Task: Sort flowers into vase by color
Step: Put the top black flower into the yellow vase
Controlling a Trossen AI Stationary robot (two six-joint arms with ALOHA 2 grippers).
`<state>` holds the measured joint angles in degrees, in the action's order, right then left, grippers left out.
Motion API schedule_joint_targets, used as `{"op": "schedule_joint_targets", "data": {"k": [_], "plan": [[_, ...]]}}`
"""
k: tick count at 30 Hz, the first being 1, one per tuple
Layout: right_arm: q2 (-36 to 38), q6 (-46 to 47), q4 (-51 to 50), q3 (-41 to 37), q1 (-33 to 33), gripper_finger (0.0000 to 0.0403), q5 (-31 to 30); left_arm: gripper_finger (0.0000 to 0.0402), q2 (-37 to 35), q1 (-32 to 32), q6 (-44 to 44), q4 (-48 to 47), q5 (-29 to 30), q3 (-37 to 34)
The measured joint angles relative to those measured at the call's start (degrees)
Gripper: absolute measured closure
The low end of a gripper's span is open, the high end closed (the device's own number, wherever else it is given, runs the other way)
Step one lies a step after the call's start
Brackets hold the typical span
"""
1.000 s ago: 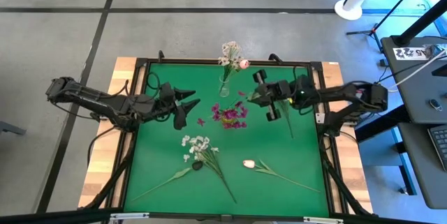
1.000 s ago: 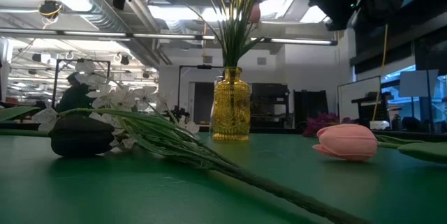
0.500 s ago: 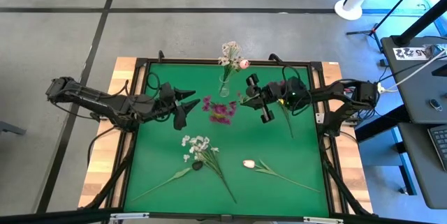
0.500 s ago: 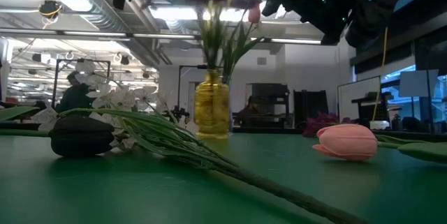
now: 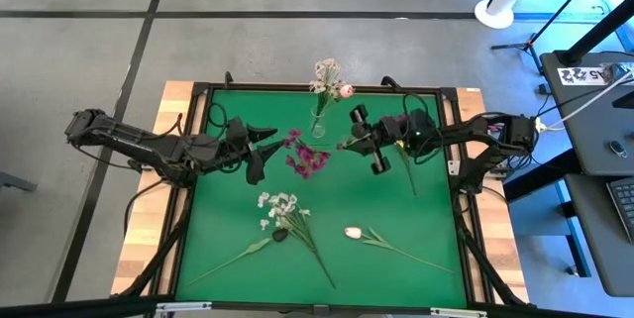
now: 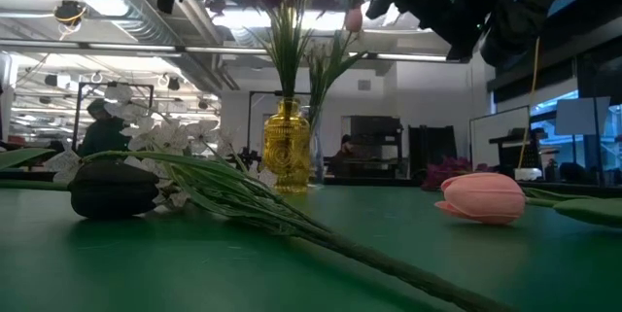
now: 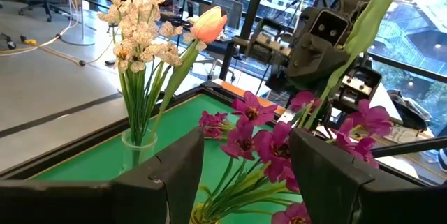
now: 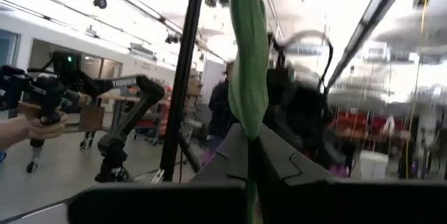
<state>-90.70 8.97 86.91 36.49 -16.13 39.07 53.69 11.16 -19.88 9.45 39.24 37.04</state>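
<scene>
From the high view I read the clear vase (image 5: 318, 125) at the far edge of the green table (image 5: 228, 209) as my landmark: it already holds white and pink blooms. The right gripper (image 5: 365, 146), just right of the vase, is clamped on a green stem, and the magenta flower (image 5: 306, 157) stands just in front of the vase, between the two arms. The left gripper (image 5: 265, 149), left of the vase, has its fingers spread and holds nothing. A white spray (image 5: 279, 209) and a pink tulip (image 5: 354, 232) lie well in front of the vase. The low view adds what the top view hides: an amber vase (image 6: 289, 158) beneath the magenta stems, still standing on the table. The left wrist view shows the magenta blooms (image 7: 260, 137) between my left fingers (image 7: 171, 172), untouched. The right wrist view confirms a leaf (image 8: 247, 70) pinched between closed jaws. I judge the risks as follows: the amber vase may slip off the stems, or the bunch may knock the clear vase over.
</scene>
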Motion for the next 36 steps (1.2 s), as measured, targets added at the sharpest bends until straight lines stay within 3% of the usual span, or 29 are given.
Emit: {"op": "schedule_joint_targets", "data": {"k": [10,19,26,30,36], "plan": [[2.98,3.13,2.16,3.33,-1.87,0.04,3.18,0.0196,-1.66,0.23,4.38,0.23,0.06,0.0],[9.93,9.23,-5.84,3.75,-4.59,0.04,10.08,0.0196,-7.7,0.26,11.4,0.2,1.72,0.0],[14.63,12.11,-6.04,10.21,-4.53,0.04,12.02,0.0196,-11.37,0.26,13.02,0.2,2.32,0.0],[14.69,8.1,-11.54,14.82,-4.51,0.04,12.14,0.0196,-11.45,0.26,14.25,0.05,2.27,0.0],[10.68,-7.11,-32.54,21.31,-4.62,0.04,9.99,0.0196,-10.95,-0.5,15.23,-0.15,2.27,0.0]]}}
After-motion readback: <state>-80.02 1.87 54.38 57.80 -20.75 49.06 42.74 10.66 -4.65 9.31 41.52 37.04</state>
